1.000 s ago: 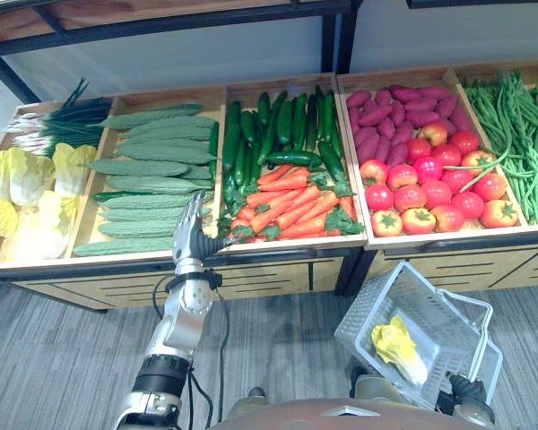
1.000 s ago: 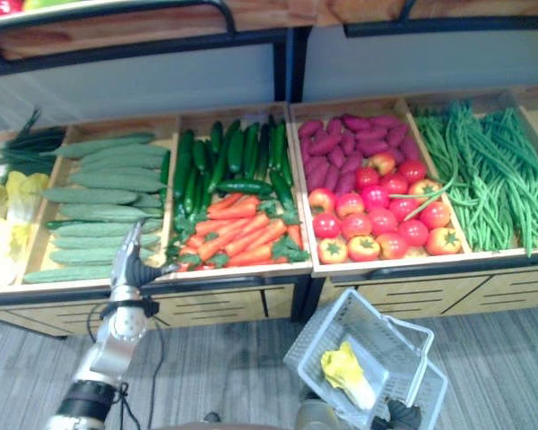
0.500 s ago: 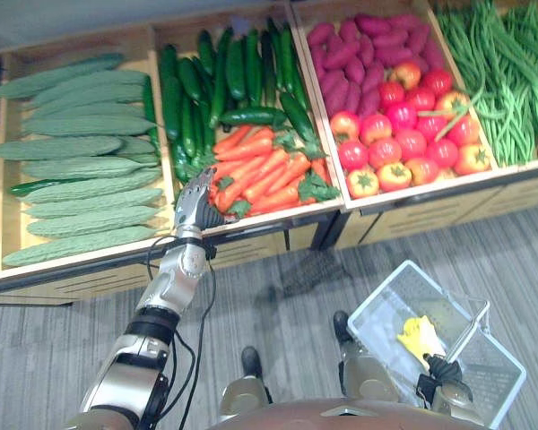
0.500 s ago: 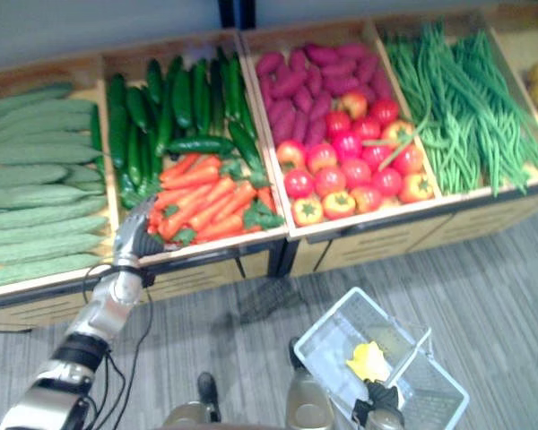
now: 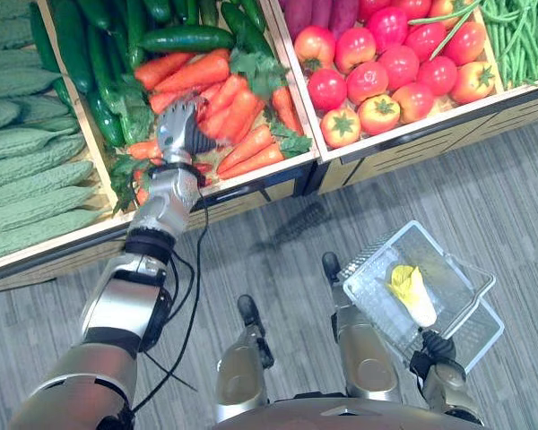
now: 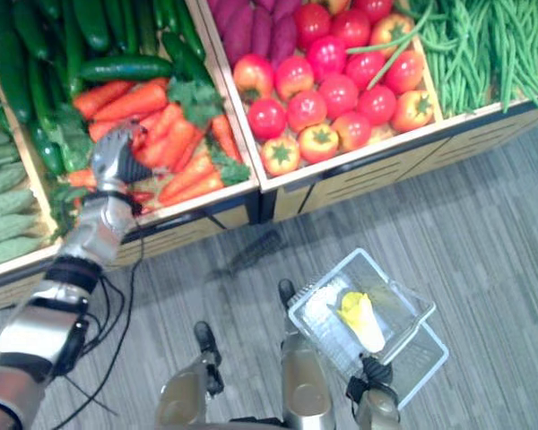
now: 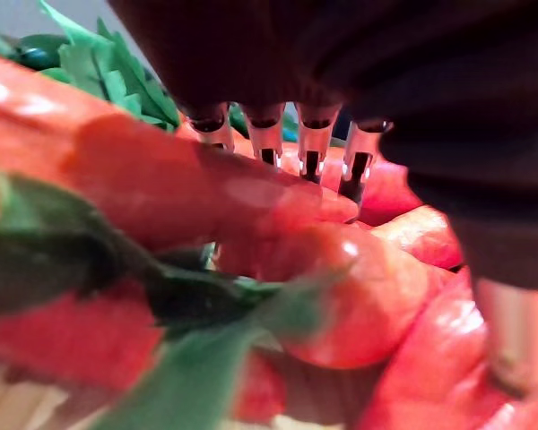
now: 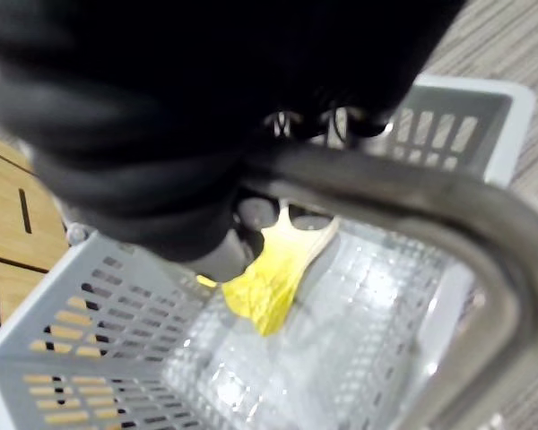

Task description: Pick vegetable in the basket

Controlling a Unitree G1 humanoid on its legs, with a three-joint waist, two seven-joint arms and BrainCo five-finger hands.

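Grey plank floor (image 5: 484, 179) before wooden produce bins (image 5: 403, 143); left hand (image 5: 179, 130) open-fingered at carrots (image 5: 242, 116), right hand (image 5: 435, 346) curled round basket handle (image 8: 412, 193).

The orange carrots (image 5: 242, 107) with green leafy tops and the round red tomatoes (image 5: 377, 67) look smooth, glossy and plastic-like, while the pale green gourds (image 5: 18, 170) are rough and bumpy. The pale wooden crates (image 5: 403, 148) are matt. The light grey slotted plastic basket (image 5: 363, 273) has a smooth grey handle bar (image 8: 403, 202) with a dull sheen, and the grey striped floor (image 5: 484, 188) is matt.

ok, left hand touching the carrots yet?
Cannot tell. Left wrist view: the left hand's fingers end behind a carrot, so any contact is hidden.
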